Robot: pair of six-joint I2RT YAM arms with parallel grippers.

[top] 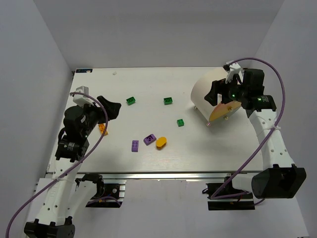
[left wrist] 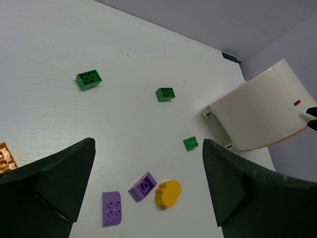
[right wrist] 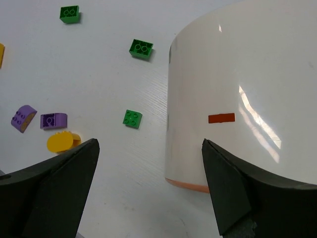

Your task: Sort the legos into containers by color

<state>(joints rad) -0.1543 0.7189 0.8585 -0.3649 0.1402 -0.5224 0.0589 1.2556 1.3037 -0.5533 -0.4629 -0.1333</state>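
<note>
**Tool state.** The left tool [left wrist: 147, 148] has its jaws spread wide with nothing between them, and it hangs over the left part of the tabletop [top: 148, 82]. The right tool [right wrist: 148, 148] is likewise wide and empty, poised close over the curved wall of the cream tub [top: 204, 93] at the far right.

**Bricks.** All are loose on the tabletop; none shows in the tub.
- Three green bricks [top: 168, 100] are spread across the middle, one of them near the tub.
- Two purple bricks [top: 150, 139] and the yellow oval piece [top: 161, 143] are bunched toward the front edge. The oval sits just beside one purple brick.
- The orange brick [top: 103, 130] lies under the left arm, half hidden from above and cut off at the edge of the left wrist view.

**Risks.**
1. The tub looks to be lying on its side, though I cannot tell which way its mouth faces. A nudge from the right tool could roll it toward the nearest green brick or turn the mouth out of reach.
2. Jaws closing on the oval may catch the neighbouring purple brick as well, giving a mixed-colour pick or a scattered cluster.
3. The orange brick sits so close to the left arm that a swing could sweep it toward the left edge. The approach is also poorly seen.
4. Only one container is in view, so putting every brick into it would mix the colours.
</note>
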